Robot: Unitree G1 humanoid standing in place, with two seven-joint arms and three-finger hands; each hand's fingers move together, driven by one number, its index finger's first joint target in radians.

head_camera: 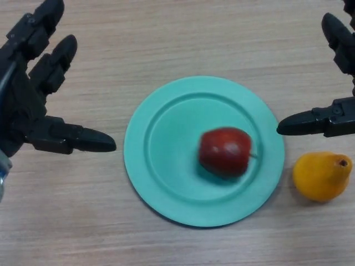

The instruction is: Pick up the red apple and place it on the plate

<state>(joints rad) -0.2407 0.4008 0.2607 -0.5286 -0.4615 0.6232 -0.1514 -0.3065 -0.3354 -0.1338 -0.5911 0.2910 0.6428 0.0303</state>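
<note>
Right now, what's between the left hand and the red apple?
In the head view, only bare wooden table and the green plate's rim separate the left hand from the red apple.

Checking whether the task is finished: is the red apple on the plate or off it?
On it: the red apple lies inside the green plate, right of centre; neither hand touches it.

I see an orange-yellow pear (322,176) lying on its side on the light wood-grain counter (183,33), toward the counter's right edge, its stem end tilted up and to the right.
</note>
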